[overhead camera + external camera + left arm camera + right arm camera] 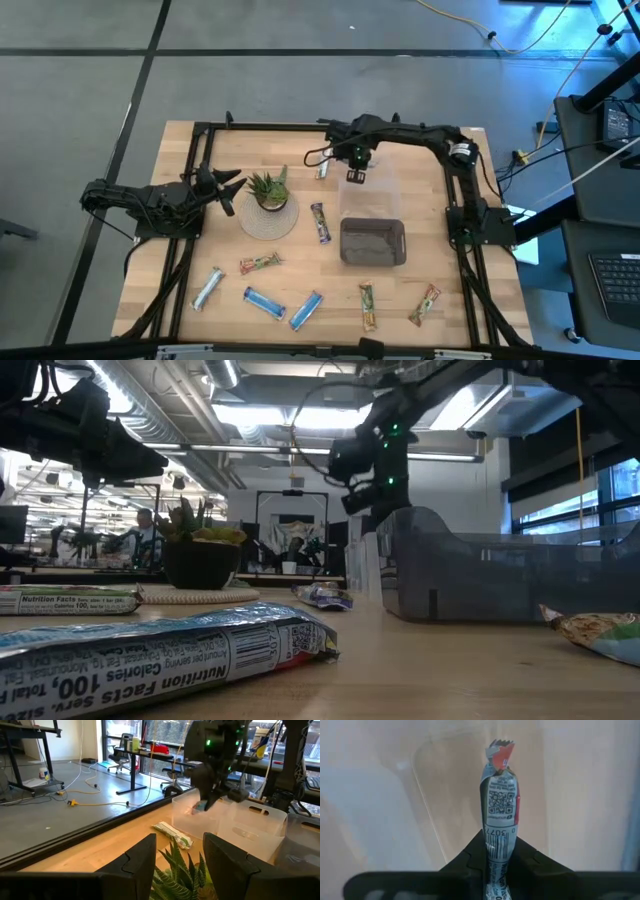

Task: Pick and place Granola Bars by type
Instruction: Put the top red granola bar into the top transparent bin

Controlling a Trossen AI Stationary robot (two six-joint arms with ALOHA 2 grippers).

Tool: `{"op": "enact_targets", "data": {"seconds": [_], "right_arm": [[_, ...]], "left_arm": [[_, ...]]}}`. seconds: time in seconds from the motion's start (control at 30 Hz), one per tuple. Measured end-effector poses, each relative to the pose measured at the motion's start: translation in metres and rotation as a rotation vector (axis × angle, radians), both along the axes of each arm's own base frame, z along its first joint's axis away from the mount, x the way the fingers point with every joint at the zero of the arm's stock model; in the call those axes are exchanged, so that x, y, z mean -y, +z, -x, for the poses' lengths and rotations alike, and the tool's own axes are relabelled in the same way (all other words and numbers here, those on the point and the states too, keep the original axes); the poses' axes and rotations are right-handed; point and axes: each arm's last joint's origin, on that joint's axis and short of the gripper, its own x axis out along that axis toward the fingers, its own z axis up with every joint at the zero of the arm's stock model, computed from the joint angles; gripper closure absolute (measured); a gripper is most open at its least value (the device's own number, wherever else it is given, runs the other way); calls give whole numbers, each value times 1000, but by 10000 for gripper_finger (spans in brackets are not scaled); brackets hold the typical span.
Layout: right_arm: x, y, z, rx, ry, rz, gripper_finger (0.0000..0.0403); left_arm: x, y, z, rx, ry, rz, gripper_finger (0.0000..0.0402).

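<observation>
my right end effector (499,851) is clenched on a granola bar (499,795), hanging over the clear bin (372,185) (placing step); next i lower and release. left end effector (179,857) waits released.

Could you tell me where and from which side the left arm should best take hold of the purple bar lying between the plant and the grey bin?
Grip the purple bar across its narrow width at mid-length, coming straight down from above. It lies flat on the table, long axis running front to back, with free space on both long edges between the plant and the grey bin. The left tool probably needs turning.
</observation>
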Motion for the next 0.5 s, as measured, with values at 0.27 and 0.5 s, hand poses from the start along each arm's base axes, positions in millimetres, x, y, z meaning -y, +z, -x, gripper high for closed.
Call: {"op": "enact_targets", "data": {"seconds": [0.27, 0.5], "right_arm": [[2, -28, -4, -71, -29, -34, 351], [1, -30, -3, -87, -86, -40, 348]], "left_arm": [[0, 0, 0, 0, 2, 0, 245], [0, 0, 0, 0, 2, 0, 245]]}}
